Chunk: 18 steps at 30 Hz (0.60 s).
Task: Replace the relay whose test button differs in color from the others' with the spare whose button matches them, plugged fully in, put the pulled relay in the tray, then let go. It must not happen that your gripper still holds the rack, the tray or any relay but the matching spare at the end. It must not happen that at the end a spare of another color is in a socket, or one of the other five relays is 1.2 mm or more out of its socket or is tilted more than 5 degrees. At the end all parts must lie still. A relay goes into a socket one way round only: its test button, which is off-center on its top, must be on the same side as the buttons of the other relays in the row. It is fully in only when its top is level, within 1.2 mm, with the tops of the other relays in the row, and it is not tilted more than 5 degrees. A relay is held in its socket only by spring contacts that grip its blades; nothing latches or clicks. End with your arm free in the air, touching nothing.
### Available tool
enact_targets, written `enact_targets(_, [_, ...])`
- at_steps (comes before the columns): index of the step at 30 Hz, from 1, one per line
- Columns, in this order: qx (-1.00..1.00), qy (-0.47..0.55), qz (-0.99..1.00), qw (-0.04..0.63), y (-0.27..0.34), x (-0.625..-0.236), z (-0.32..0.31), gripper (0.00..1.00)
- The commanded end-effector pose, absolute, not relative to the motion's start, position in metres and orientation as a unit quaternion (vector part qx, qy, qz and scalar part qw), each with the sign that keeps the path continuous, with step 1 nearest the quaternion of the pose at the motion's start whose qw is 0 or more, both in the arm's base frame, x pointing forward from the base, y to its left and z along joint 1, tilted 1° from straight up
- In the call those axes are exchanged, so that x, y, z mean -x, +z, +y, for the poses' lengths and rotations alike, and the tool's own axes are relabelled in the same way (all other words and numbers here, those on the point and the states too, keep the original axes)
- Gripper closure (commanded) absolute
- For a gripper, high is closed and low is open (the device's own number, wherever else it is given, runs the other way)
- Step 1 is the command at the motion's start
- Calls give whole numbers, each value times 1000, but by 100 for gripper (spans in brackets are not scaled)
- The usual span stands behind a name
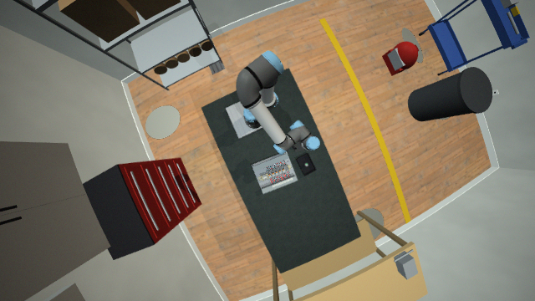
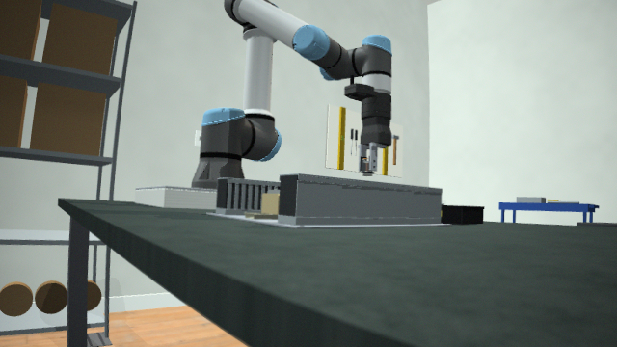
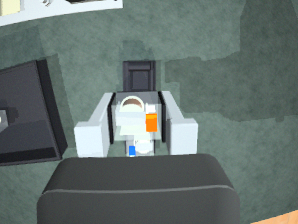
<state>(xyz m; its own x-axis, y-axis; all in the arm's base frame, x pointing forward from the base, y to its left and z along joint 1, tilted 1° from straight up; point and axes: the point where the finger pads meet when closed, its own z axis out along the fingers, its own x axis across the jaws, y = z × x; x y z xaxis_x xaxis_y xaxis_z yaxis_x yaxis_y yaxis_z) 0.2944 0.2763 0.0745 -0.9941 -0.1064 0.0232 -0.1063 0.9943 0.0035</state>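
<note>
Gripping the orange-buttoned relay point(image 2: 364, 165) point(image 3: 132, 119), the pincer point(image 2: 367, 161) point(image 3: 137, 107) hung over the bench point(image 1: 305, 213) point(image 2: 347, 270) point(image 3: 220, 160), where a bump against the rack point(image 2: 366, 200) point(image 3: 75, 9) could have twisted its load.

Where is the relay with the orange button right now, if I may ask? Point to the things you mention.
In the wrist view, the orange-buttoned relay point(image 3: 132, 119) sits between the gripper's point(image 3: 137, 120) point(image 2: 367, 166) fingers, right of the black tray point(image 3: 25, 110) point(image 1: 311, 169) point(image 2: 463, 214).

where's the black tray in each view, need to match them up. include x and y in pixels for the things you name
top: just right of the rack's metal plate point(image 1: 260, 186), below the gripper's wrist joints
exterior: black tray point(image 1: 302, 167) point(image 2: 463, 215) point(image 3: 30, 107), at the right end of the long grey duct point(image 2: 366, 201)
wrist: left edge, cut off by the frame, left of the gripper point(image 3: 137, 107)
shared landmark: the dark green table top point(image 1: 301, 217) point(image 2: 337, 270) point(image 3: 215, 145)
</note>
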Motion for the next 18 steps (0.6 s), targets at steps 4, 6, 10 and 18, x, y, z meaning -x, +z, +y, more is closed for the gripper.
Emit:
enact_targets(4, [-52, -2, -999, 12, 77, -296, 276, 100])
enact_targets(6, [-53, -1, -999, 12, 74, -295, 276, 100])
enact_targets(10, [-52, -2, -999, 12, 72, -296, 276, 100])
enact_targets(18, [-52, -2, -999, 12, 72, -296, 276, 100])
